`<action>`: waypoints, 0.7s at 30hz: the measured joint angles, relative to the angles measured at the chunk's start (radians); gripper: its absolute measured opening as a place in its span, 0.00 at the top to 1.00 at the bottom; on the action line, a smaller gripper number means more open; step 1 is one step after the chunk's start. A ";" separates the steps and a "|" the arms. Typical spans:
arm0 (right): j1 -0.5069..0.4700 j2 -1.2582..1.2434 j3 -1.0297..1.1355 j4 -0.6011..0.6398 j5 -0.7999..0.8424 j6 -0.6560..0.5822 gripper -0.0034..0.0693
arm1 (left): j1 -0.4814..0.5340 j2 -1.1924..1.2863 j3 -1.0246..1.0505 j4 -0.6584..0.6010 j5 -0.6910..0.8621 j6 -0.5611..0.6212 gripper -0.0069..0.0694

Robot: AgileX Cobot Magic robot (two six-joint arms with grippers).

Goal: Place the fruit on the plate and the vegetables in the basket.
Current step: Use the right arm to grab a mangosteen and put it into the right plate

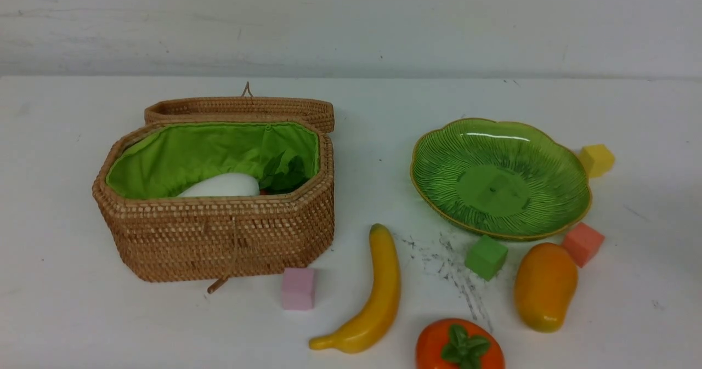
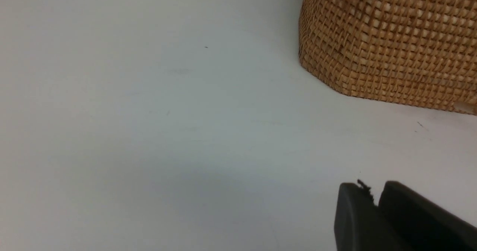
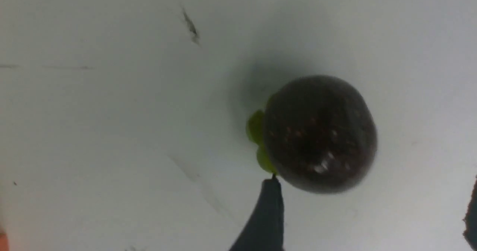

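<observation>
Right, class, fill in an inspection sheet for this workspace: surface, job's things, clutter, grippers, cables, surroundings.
Surface: white table, dark scuffs near the plate.
Job's things: basket open, white eggplant and green leaves inside; plate empty; banana, mango, orange-red fruit on the table; dark purple fruit by the right gripper.
Clutter: pink cube, green cube, coral cube, yellow cube.
Grippers: left gripper slightly open, empty; right gripper open.
Cables: nothing seen.
Surroundings: plain pale wall.
</observation>
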 joint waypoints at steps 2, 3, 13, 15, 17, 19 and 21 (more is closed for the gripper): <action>0.000 0.034 -0.019 0.003 -0.020 -0.001 0.03 | 0.000 0.000 0.000 0.000 0.000 0.000 0.79; -0.001 0.051 -0.027 0.002 -0.030 -0.002 0.03 | 0.000 0.000 0.000 0.002 0.000 0.000 0.79; -0.009 0.201 -0.045 -0.073 -0.075 -0.004 0.07 | 0.000 0.000 0.000 0.003 0.000 0.000 0.78; -0.009 0.226 -0.045 -0.033 -0.074 -0.012 0.09 | 0.000 0.000 0.000 0.003 0.000 0.000 0.77; -0.009 0.248 -0.045 0.007 -0.073 -0.042 0.11 | 0.000 0.000 0.000 0.003 0.000 0.000 0.77; -0.010 0.259 -0.050 0.035 -0.070 -0.089 0.14 | 0.000 0.000 0.000 0.003 0.000 0.000 0.77; -0.011 0.261 -0.053 0.059 -0.066 -0.126 0.17 | 0.000 0.000 0.000 0.003 0.000 0.000 0.77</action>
